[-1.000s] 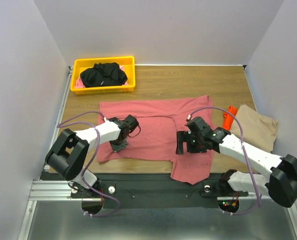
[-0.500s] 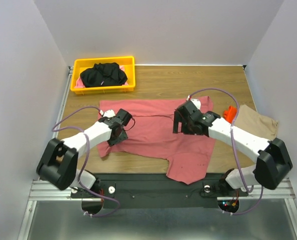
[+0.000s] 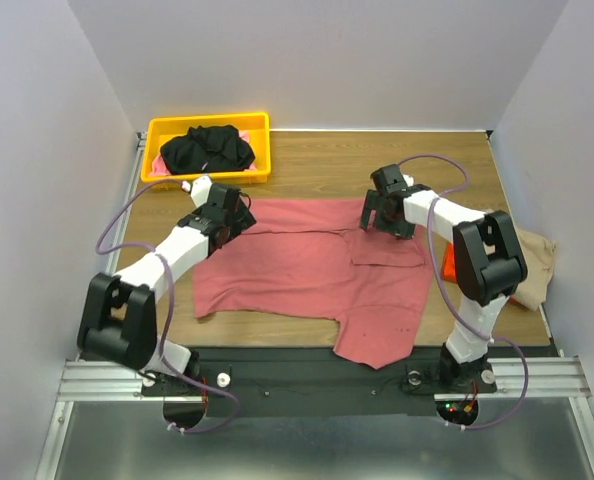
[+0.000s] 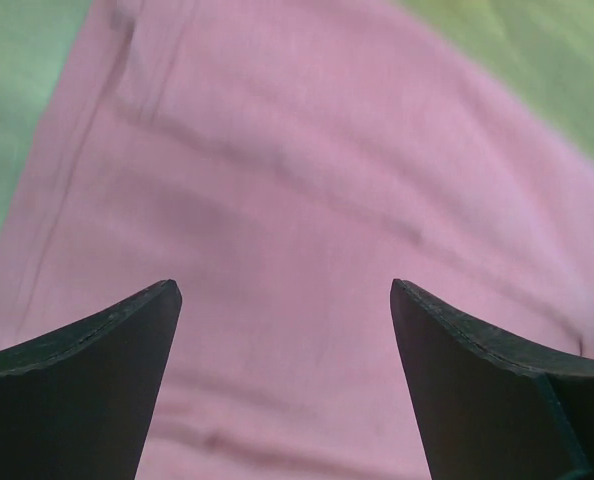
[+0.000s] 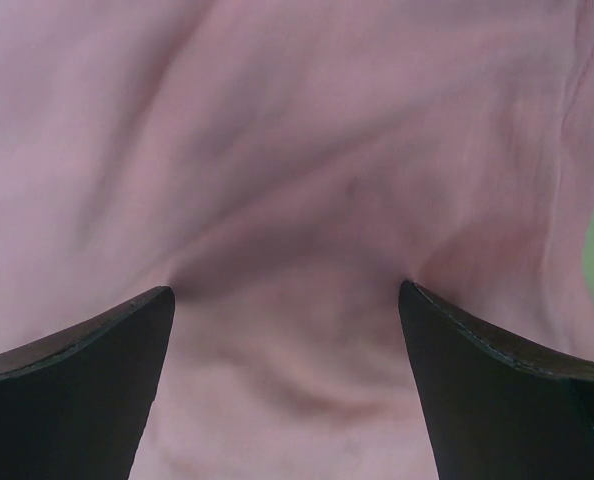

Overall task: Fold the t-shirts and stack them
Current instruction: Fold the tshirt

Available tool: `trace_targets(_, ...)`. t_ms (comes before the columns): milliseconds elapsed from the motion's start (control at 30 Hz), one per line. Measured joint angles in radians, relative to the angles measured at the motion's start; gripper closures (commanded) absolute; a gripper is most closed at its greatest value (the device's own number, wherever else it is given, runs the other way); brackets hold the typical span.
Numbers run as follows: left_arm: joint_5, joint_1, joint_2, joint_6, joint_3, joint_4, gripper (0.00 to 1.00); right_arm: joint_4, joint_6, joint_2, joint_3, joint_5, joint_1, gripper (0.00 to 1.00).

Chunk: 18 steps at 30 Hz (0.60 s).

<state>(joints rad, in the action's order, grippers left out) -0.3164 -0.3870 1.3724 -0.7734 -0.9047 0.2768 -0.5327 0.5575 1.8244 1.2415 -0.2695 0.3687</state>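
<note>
Wooden bench (image 3: 317, 160) carries the dusty-red t-shirt (image 3: 297, 280), spread flat across its middle with the long edges running left to right. A lobe of the cloth at the near right reaches the near edge of the bench. A squarish folded panel lies on top of the shirt towards its right side.

The left fingers (image 4: 87, 390) are over the far-left corner of the dusty-red t-shirt, just near of the yellow bin (image 3: 212, 178). In the left wrist view they stand wide apart, with smooth red cloth showing between them and nothing clamped. Their tips are clear of the cloth.

The right fingers (image 5: 77, 390) are at the far edge of the shirt, right of centre. They too stand wide apart and hold nothing, and the cloth between them is rumpled into soft creases.

The yellow bin sits at the far left of the bench and holds the black t-shirt (image 3: 209, 148), bunched up, with a bit of pink cloth (image 3: 160, 165) showing at its left end. The tan t-shirt (image 3: 539, 262) lies at the right edge of the bench, mostly hidden behind the right arm. Something orange (image 3: 447, 265) shows between it and the red shirt; it is too hidden to identify.
</note>
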Motion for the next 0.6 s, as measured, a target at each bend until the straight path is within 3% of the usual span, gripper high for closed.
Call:
trace_targets(100, 0.005, 0.050, 0.135, 0.060, -0.030, -0.140, 0.02, 0.019, -0.026, 0.087, 0.051, 0.007, -0.047, 0.00)
trace_targets(300, 0.017, 0.105, 0.423, 0.153, -0.206, -0.260, 0.02, 0.044, -0.058, 0.134, 0.102, 0.008, -0.075, 0.00)
trace_targets(600, 0.036, 0.125, 0.572, 0.200, -0.319, -0.310, 0.02, 0.103, -0.059, 0.121, 0.073, 0.015, -0.127, 0.00)
